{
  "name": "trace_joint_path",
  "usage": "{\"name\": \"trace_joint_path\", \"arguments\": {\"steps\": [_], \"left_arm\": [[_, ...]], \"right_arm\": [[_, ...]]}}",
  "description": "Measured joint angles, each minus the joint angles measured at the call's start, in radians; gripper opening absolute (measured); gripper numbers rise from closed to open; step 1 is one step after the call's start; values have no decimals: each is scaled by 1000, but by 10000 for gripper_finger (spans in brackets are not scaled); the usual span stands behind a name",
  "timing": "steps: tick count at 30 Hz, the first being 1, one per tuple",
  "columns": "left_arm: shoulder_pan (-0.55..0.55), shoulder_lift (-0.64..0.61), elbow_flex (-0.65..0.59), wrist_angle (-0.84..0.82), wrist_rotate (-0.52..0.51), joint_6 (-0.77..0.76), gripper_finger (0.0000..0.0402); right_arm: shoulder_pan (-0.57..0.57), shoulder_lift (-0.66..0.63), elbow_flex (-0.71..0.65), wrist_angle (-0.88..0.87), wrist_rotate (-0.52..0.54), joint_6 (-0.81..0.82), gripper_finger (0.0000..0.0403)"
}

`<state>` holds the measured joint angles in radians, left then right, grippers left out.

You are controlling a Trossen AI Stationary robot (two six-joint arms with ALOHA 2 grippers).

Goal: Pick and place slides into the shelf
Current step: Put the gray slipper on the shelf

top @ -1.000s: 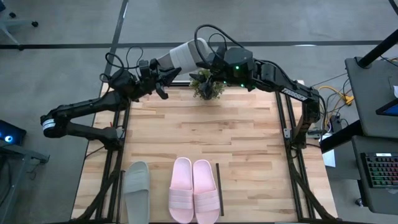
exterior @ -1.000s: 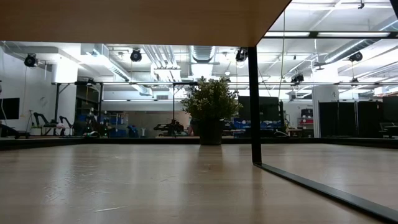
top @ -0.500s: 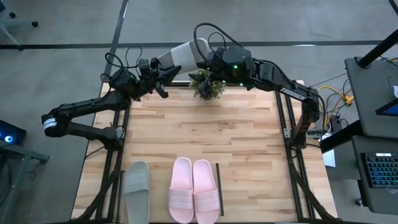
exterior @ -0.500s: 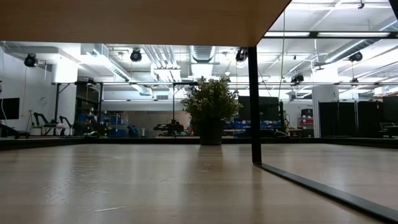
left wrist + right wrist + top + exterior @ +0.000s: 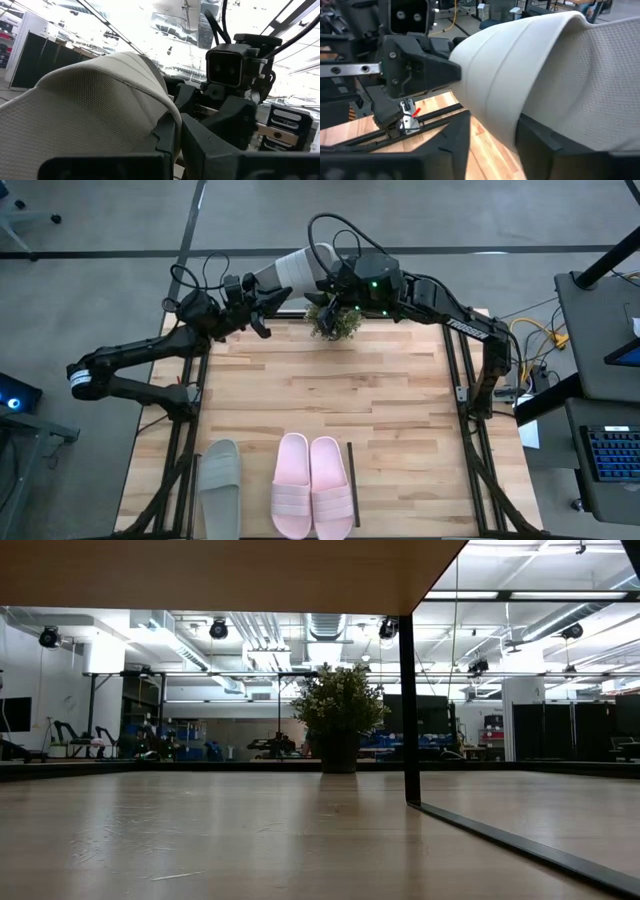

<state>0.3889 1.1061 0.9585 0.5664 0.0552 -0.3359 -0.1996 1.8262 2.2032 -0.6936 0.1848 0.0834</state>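
A grey-green slide [image 5: 295, 268] hangs in the air over the table's far edge, between my two arms. My left gripper [image 5: 260, 302] is shut on its left end. My right gripper [image 5: 492, 140] is open at the slide's right end, a finger on either side of the strap end [image 5: 520, 65]. Another grey-green slide [image 5: 220, 485] and a pink pair [image 5: 311, 485] lie sole down at the near edge, beside the shelf's black bar [image 5: 353, 485]. My left gripper pinches the side edge of the slide's textured footbed [image 5: 160, 107] between its two fingers, coming from the table's left and slanting upward. The slide is lifted clear of the table and reaches toward the right arm. Whether my right gripper touches the slide, I cannot tell.
A potted plant [image 5: 335, 318] stands at the middle of the far edge, just below the held slide. The shelf's black upright [image 5: 408, 700] and its wooden board [image 5: 220, 575] show in the low view. Bare wood [image 5: 320, 395] lies between plant and slides.
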Motion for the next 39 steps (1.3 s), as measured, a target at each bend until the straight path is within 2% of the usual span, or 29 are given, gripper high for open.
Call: {"name": "trace_joint_path", "arguments": {"steps": [6,8,16,25,39], "left_arm": [[0,0,2,0,-4,1,0],[0,0,2,0,-3,1,0],[-1,-1,2,4,6,-26,3],[-2,-2,2,6,12,-29,47],[-3,-2,3,7,11,-25,93]], "right_arm": [[-7,9,0,-2,-1,18,38],[-8,9,0,-4,-2,15,18],[-10,-9,-1,-8,0,21,10],[-9,-27,-3,-15,11,21,9],[-10,-48,-3,-17,22,19,9]]}}
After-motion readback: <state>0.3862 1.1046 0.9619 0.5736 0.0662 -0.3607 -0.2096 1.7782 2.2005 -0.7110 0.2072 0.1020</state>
